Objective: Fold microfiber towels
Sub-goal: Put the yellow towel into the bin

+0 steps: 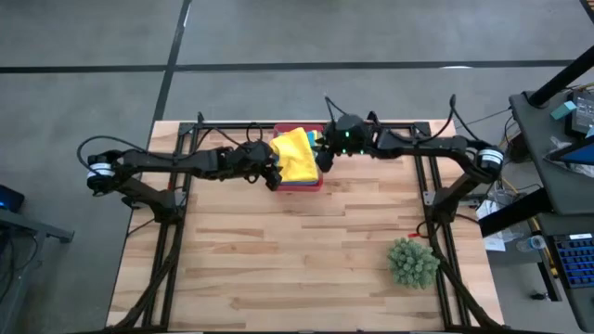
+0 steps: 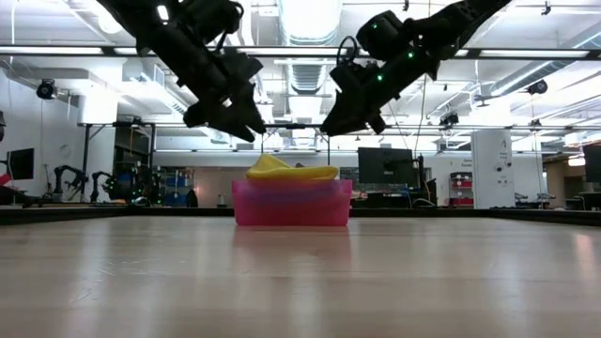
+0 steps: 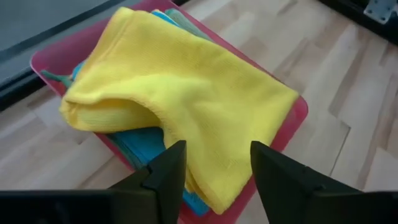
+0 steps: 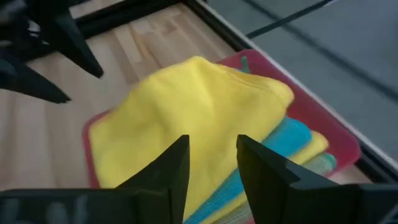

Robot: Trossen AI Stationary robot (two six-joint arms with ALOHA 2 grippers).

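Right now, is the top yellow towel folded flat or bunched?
Bunched: the top yellow towel lies rumpled, with a loose fold, on the stack in the pink tray.

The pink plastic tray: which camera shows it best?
The low view: the pink plastic tray shows its whole side wall. The high view shows only its rim; both wrist views show just edges around the soft yellow towel.

Open tabletop (image 1: pixel 306 241) spreads in front of the pink tray (image 1: pixel 306 186); only the spiky plant (image 1: pixel 412 262) stands there, well apart, near the right front corner.
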